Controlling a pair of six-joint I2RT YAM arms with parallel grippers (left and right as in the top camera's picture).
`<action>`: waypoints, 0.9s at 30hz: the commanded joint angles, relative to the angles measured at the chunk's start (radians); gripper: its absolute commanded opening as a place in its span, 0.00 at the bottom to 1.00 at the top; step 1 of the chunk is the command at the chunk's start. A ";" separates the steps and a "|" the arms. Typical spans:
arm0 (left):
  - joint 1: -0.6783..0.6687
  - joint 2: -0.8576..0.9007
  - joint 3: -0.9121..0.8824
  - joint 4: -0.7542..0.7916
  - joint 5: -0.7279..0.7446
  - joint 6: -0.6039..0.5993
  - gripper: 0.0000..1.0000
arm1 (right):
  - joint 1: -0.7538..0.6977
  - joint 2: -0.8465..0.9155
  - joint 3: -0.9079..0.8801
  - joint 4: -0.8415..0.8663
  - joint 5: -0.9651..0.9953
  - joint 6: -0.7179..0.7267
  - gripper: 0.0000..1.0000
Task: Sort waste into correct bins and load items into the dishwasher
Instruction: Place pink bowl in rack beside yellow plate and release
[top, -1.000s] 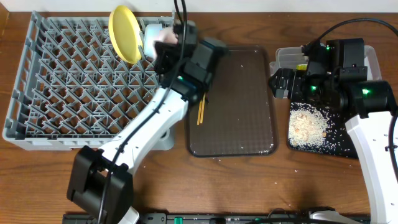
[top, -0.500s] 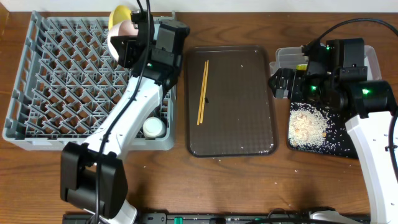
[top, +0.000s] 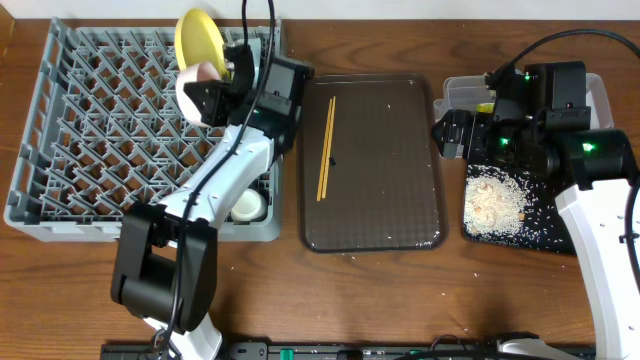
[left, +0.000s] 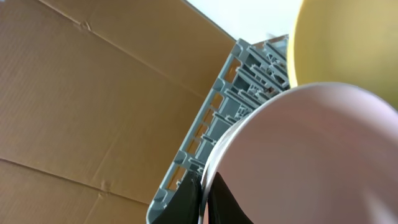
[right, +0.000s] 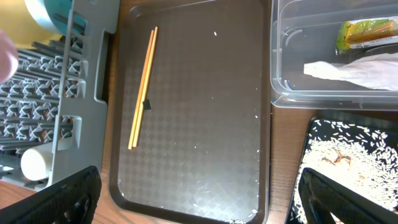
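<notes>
Since half a second ago your left gripper has carried the white bowl slightly nearer, off the yellow plate. A second ago it hung over the rack's far right corner and its arm hid part of the chopsticks.

On the left, the grey dish rack shows bare pegs across its left and middle. The plate stands on edge at the far wall. Your left gripper is clamped on the bowl's rim just in front of the plate, above the pegs. The small pale cup lies in the rack's near right corner, beside the arm.

A narrow strip of table separates the rack from the brown tray. The chopsticks lie together on the tray's left half, and its right half is bare.

The tray's right edge runs just beside the clear tub, which holds the wrapper and paper, and beside the black tray with its rice. Your right gripper hangs there with its jaws spread wide, holding nothing.
</notes>
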 joint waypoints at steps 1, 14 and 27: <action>-0.035 0.008 -0.019 0.001 -0.033 -0.061 0.07 | -0.005 0.001 0.005 -0.001 0.003 -0.010 0.99; -0.052 0.008 -0.071 0.008 -0.036 -0.177 0.07 | -0.005 0.001 0.005 -0.001 0.003 -0.010 0.99; -0.041 0.010 -0.073 0.040 -0.006 -0.216 0.08 | -0.005 0.001 0.005 -0.001 0.003 -0.010 0.99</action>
